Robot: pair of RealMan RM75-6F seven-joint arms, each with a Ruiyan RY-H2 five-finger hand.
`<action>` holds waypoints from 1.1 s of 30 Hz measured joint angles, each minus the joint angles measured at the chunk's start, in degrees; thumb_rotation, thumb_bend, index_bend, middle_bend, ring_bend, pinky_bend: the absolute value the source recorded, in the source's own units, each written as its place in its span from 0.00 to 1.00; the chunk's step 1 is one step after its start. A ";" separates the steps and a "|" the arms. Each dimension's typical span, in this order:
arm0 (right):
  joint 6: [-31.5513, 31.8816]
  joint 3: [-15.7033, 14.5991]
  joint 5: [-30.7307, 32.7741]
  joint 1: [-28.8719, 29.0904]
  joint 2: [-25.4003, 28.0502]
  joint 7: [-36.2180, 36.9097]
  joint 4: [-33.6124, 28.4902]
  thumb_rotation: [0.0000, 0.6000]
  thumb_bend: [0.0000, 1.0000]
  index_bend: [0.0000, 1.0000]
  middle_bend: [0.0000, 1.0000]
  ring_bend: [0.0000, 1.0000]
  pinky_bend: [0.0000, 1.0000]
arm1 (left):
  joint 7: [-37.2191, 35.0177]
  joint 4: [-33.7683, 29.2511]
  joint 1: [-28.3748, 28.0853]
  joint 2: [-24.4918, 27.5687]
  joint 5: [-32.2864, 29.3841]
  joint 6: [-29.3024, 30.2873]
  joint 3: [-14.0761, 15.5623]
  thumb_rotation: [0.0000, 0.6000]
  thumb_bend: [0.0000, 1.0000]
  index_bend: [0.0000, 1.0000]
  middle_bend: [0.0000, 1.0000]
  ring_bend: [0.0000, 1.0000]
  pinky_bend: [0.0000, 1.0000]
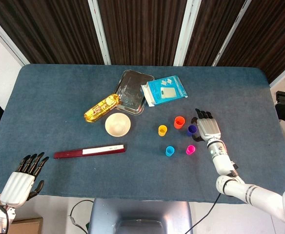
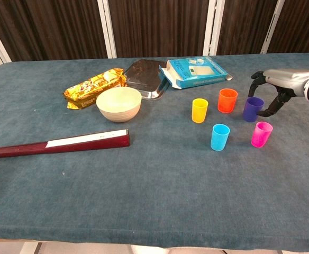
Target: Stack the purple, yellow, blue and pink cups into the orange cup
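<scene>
Now the right robot hand [image 2: 273,90] sits spread and empty just right of the purple cup [image 2: 253,109]; close squarely around its wall, avoid bumping the orange cup [image 2: 227,100].

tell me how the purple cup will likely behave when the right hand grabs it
The purple cup looks like small, thin plastic, so probably light and stiff. It stands upright and taller than it is wide, so a sideways nudge from the right hand could tip it. Its smooth, glossy wall may be a bit slippery; once on its side it would likely roll.
</scene>
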 measured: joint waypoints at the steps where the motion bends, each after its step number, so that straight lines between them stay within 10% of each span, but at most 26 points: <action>1: -0.06 -0.04 0.08 0.08 -0.06 0.08 0.04 1.00 0.42 0.46 0.00 0.00 0.00 | -0.03 0.00 -0.01 0.01 0.00 -0.01 0.00 1.00 0.44 0.00 0.00 0.01 0.10; 20: 3.28 -0.18 1.07 0.69 0.59 0.10 -2.35 1.00 0.47 0.60 0.01 0.00 0.00 | -0.65 0.00 0.12 0.29 0.20 0.53 0.04 1.00 0.44 0.00 0.00 0.01 0.10; 33: 10.47 5.00 -0.30 2.12 4.34 1.02 -11.37 1.00 0.47 0.58 0.01 0.00 0.00 | -0.13 -0.05 0.00 0.14 -0.43 -0.02 -0.15 1.00 0.44 0.00 0.00 0.01 0.10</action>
